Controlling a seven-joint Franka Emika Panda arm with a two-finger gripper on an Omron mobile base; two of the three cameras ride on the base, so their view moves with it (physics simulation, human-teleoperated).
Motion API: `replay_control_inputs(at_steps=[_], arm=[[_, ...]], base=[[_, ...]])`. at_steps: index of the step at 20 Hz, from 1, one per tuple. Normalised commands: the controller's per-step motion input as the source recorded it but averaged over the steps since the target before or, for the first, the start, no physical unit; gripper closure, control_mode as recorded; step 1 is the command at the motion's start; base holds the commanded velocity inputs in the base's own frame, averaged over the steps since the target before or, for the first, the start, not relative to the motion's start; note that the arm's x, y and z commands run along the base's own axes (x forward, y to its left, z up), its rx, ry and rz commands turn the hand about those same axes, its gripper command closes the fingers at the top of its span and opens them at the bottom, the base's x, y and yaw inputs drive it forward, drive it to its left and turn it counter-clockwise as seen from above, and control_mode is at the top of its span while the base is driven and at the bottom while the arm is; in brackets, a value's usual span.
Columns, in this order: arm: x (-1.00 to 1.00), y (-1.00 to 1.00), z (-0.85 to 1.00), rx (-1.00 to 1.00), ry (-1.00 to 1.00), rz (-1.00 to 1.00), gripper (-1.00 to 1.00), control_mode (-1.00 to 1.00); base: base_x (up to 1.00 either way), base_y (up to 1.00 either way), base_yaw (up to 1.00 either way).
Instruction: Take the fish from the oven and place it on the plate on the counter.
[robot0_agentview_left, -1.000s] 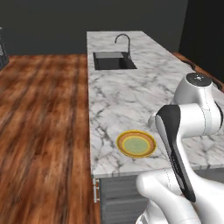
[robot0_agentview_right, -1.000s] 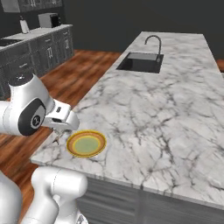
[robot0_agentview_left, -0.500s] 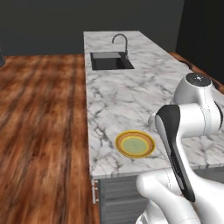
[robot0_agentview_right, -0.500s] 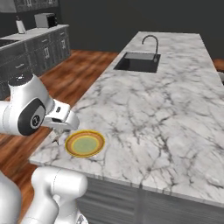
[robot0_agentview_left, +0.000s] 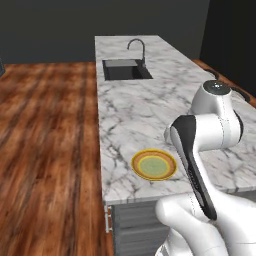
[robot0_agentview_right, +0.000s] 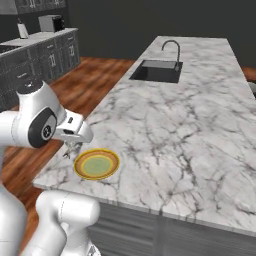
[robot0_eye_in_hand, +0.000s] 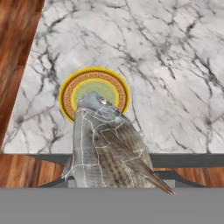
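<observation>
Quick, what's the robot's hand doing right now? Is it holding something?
Gripper: closed on the fish, carrying it near the plate.

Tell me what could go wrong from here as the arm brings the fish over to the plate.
1. The plate sits near the corner of the counter; a release short of it could send the fish to the floor.
2. In the hand view the fish looms large against the plate, so it may overhang the rim or slide off.
3. A low approach by the gripper might nudge the plate.
</observation>
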Motion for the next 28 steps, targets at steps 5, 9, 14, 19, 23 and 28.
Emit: replay_control_inputs(at_steps=[5,9,14,19,23,28], arm=[[0.40,0.03,-0.21,-0.01,0.17,0.01,1.00,-1.00],[0.29,-0.23,-0.16,0.00,0.28,0.16,1.00,-1.00],[0.12,-0.36,-0.11,0.00,0.19,0.20,1.00,-1.00],[0.16,0.01,-0.28,-0.01,0.03,0.07,1.00,-1.00],[0.11,0.00,-0.18,0.00,0.00,0.06,1.00,-1.00],[0.25,0.22,-0.15,-0.02,0.00,0.06,1.00,-1.00]], base=[[0.00,0.00,0.00],[0.00,0.00,0.00],[0.00,0.00,0.00],[0.00,0.00,0.00],[0.00,0.00,0.00],[0.00,0.00,0.00]])
